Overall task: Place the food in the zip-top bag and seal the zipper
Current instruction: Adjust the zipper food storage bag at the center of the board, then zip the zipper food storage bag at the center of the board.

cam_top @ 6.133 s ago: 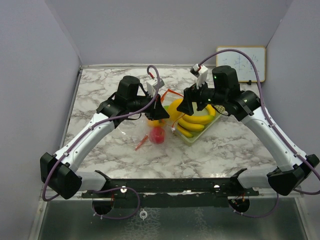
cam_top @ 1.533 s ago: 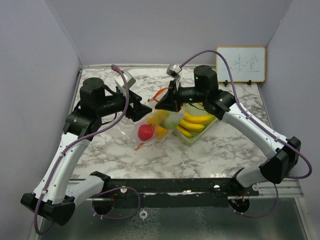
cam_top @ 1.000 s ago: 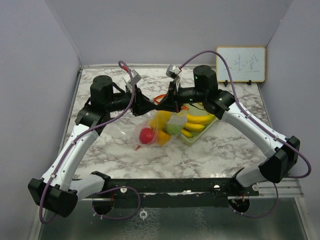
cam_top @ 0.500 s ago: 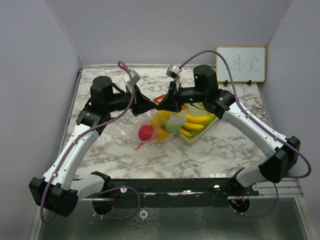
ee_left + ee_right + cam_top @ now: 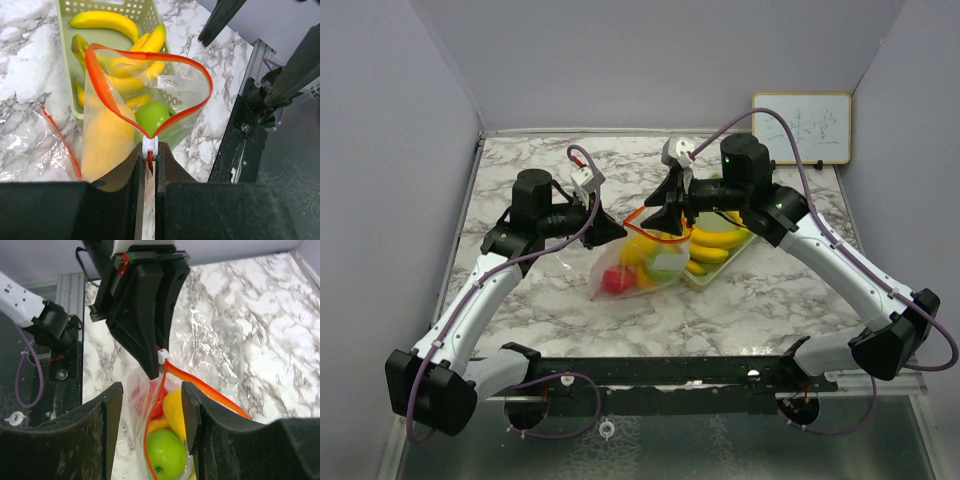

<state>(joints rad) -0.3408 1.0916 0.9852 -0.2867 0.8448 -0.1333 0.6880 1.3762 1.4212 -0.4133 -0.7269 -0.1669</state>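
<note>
Bright, even overhead light; soft shadows on counter. Glare patches on bag plastic. Top view sharp. Wrist cams: near foreground dark, slightly soft, some wide-angle stretch at edges.

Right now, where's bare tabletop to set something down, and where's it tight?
Free: table between tray and the front rail, and the far strip behind both arms. Crowded: centre, where bag, left pincer and right pincer meet beside the tray.

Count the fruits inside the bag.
4 showing: red fruit at the bag's left end, orange piece beside it, yellow fruit farther back, green apple nearest the tray. Others may be hidden.
</note>
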